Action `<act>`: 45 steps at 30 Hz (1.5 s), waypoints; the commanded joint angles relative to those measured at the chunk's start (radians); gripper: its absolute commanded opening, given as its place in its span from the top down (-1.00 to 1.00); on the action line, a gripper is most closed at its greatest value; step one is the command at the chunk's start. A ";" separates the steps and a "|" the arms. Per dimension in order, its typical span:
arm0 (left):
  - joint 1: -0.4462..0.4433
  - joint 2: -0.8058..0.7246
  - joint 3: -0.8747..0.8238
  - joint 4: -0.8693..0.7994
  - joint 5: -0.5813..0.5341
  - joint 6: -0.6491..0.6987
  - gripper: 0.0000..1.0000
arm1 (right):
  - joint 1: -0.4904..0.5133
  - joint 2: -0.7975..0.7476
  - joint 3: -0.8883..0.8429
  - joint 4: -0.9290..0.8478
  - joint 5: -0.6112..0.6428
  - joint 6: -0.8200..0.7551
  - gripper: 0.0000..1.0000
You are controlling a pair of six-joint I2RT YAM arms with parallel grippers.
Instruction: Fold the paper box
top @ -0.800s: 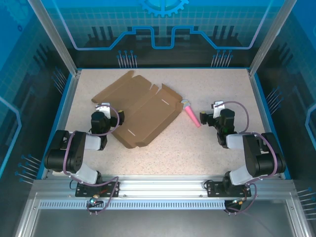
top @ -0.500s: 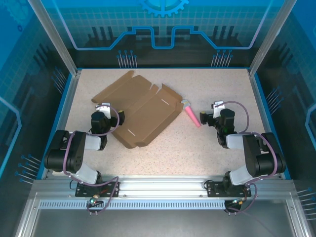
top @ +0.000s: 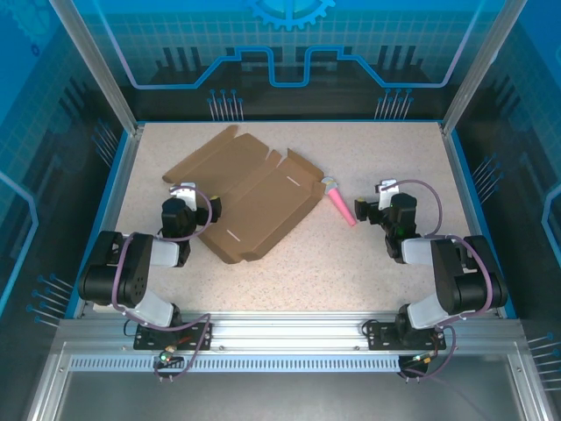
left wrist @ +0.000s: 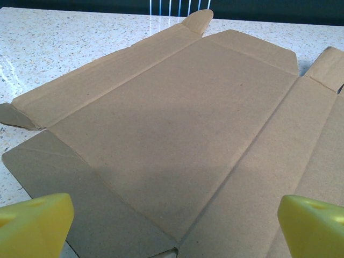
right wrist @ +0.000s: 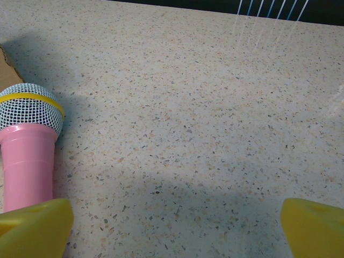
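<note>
Your paper box (top: 250, 197) lies flat, unfolded, left of centre. Left gripper (left wrist: 172, 228) spread wide at its left edge, empty. Right gripper (right wrist: 172, 228) spread wide, empty, beside the pink microphone (right wrist: 28, 156).

Readable text: none that I can find | paper box (left wrist: 177, 134): plain brown, unprinted | enclosure walls: patterns only, no words

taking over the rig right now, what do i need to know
Left gripper: open, empty, at the left edge of the flat brown cardboard paper box, facing across it.
Right gripper: open, empty, over the speckled table, beside the pink microphone with a mesh head.
Done: nothing; the box lies unfolded on the table.
Left: all the folding.
</note>
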 commanded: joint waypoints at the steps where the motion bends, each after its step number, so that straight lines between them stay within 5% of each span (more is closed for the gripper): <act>1: 0.003 -0.006 0.020 0.017 0.016 0.007 -0.98 | -0.004 0.003 0.014 0.032 -0.003 -0.003 -1.00; 7: 0.004 -0.076 -0.001 0.001 -0.032 -0.011 -0.98 | -0.002 -0.001 0.019 0.018 0.014 -0.002 -1.00; 17: 0.005 -0.382 0.142 -0.485 -0.118 -0.156 -0.98 | -0.026 -0.255 0.153 -0.432 0.221 0.168 -1.00; 21: 0.003 -0.456 0.249 -0.723 -0.054 -0.273 -0.98 | -0.036 -0.371 0.241 -0.687 0.265 0.260 -1.00; 25: -0.018 -0.486 0.282 -0.797 0.110 -0.374 -0.98 | -0.015 -0.436 0.303 -0.862 0.116 0.331 -1.00; 35: -0.228 -0.448 0.292 -0.847 0.122 -0.387 -0.97 | 0.472 -0.198 0.422 -1.007 0.014 0.646 -0.94; 45: -0.248 -0.465 0.293 -0.862 0.104 -0.381 -0.97 | 0.588 0.123 0.516 -0.811 -0.001 0.855 -0.69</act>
